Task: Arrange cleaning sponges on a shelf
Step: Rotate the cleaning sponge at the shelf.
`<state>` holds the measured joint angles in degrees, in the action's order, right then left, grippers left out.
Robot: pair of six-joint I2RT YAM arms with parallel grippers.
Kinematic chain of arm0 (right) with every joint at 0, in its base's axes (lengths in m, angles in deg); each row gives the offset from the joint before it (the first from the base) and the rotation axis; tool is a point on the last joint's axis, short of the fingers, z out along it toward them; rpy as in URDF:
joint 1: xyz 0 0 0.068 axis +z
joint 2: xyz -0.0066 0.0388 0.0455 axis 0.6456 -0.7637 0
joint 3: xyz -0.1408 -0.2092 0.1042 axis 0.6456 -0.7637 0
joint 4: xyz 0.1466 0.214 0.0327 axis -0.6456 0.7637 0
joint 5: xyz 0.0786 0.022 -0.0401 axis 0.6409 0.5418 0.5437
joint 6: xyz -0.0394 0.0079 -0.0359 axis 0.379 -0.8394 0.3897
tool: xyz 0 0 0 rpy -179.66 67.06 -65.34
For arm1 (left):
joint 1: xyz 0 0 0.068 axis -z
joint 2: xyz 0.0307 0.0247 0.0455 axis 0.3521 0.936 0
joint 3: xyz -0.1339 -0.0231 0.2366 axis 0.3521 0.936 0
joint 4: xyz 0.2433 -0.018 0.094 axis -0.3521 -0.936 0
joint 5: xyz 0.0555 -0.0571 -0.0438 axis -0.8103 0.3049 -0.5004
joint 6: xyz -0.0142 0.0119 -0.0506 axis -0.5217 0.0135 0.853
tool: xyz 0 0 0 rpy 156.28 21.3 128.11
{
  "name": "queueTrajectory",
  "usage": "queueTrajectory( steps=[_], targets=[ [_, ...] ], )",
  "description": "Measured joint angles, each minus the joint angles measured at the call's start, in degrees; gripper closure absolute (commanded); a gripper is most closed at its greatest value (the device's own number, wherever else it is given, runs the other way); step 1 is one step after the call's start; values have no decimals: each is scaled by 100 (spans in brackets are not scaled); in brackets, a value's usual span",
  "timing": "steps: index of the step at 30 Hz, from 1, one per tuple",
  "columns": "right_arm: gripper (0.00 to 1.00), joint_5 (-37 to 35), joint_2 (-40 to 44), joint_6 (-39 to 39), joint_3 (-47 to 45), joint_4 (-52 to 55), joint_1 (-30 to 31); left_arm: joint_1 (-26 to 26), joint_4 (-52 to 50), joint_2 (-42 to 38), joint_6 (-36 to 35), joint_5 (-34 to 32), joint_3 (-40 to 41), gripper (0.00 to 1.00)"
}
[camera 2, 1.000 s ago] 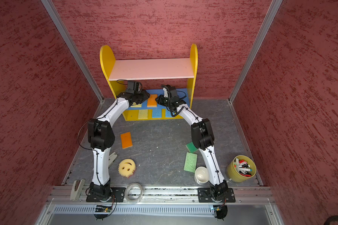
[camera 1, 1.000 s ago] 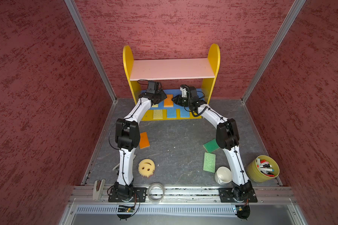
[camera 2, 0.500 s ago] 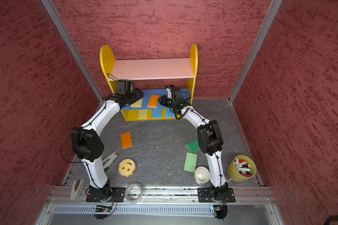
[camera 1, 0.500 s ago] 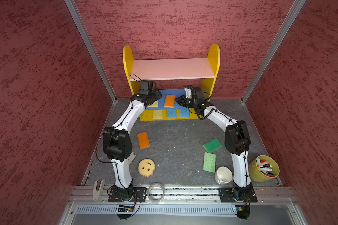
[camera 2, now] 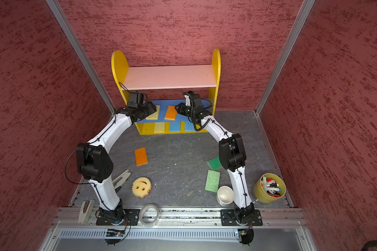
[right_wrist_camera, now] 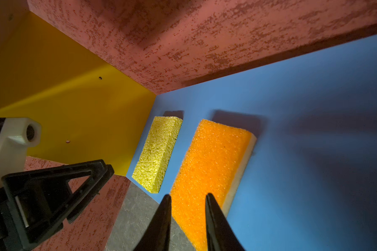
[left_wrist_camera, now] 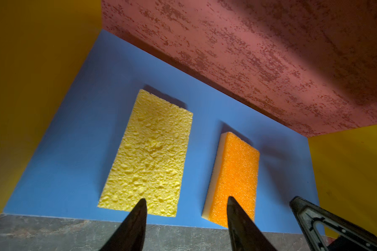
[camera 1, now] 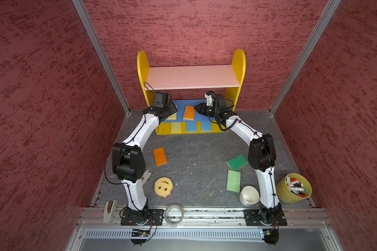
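Left claw (left_wrist_camera: pixel 186 198), jaws apart and empty at the shelf (camera 1: pixel 238 65), has the floor orange sponge (camera 1: pixel 159 156) at 6 o'clock, axis near 12-to-6; I rate it the nearer claw.

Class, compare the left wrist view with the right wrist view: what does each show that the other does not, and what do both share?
Left wrist view only: both yellow side panels of the shelf, and the left gripper from behind, tips wide apart. Right wrist view only: small holes in one panel, and the right gripper from behind, tips narrowly apart. Both: yellow sponge and orange sponge apart on the blue board, red wall behind, part of the other gripper.
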<state>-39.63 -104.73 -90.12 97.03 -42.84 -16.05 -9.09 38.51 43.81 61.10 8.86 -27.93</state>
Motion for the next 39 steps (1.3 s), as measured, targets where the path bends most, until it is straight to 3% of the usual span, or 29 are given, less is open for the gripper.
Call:
queueTrajectory(
  steps=[10,29,39],
  targets=[
    [70,7,-321,-7,57,219,0,-160,-48,0,-63,-192,35,29],
    [69,26,-1220,-37,1519,590,0,-310,79,0,-52,-31,363,29],
    [70,26,-1283,-76,1550,640,0,-328,118,0,-48,13,404,29]
  ],
)
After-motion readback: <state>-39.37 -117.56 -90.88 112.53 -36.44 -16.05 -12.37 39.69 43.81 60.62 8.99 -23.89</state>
